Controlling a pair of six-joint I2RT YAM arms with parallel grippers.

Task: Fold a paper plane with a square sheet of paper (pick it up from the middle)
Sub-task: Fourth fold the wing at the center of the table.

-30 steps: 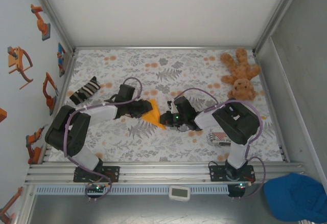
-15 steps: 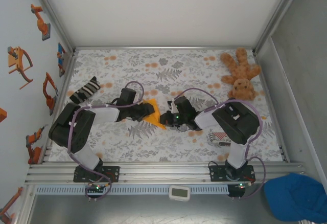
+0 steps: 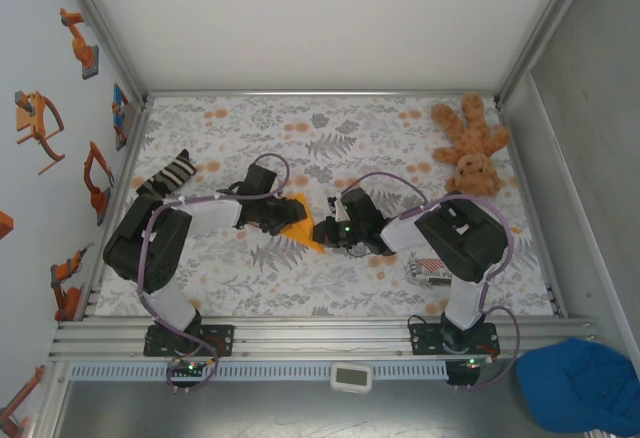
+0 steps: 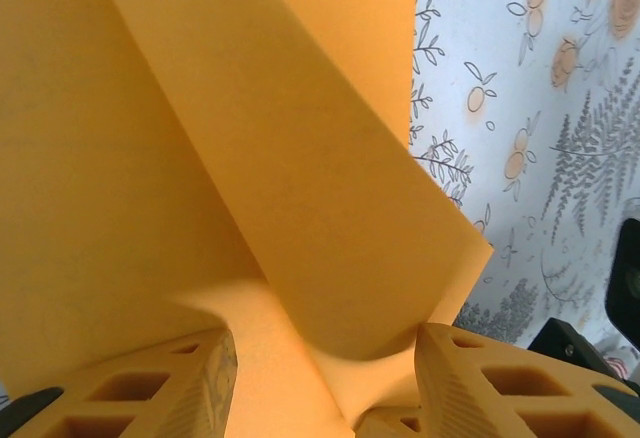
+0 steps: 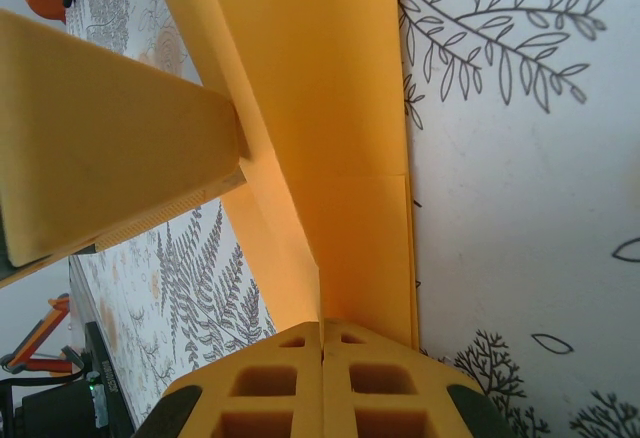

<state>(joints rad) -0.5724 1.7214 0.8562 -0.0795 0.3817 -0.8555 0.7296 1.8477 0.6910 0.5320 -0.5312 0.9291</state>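
Since a moment ago the left arm has swung its elbow further onto the desk, and the left pincer has opened its fingers. From above, less of the orange paper shows now, as that pincer covers more of it.

The paper is in the middle of the desk, between the two pincers. It is folded, with one flap standing up at a slant. The left pincer is open, one finger on each side of the flap. The right pincer is shut tight, its two fingers pressed together on the near end of the paper, right where the fold runs in.

A brown teddy lies at the far right corner. A stripy black and white thing lies on the left. A red and white packet peeks out by the right arm.
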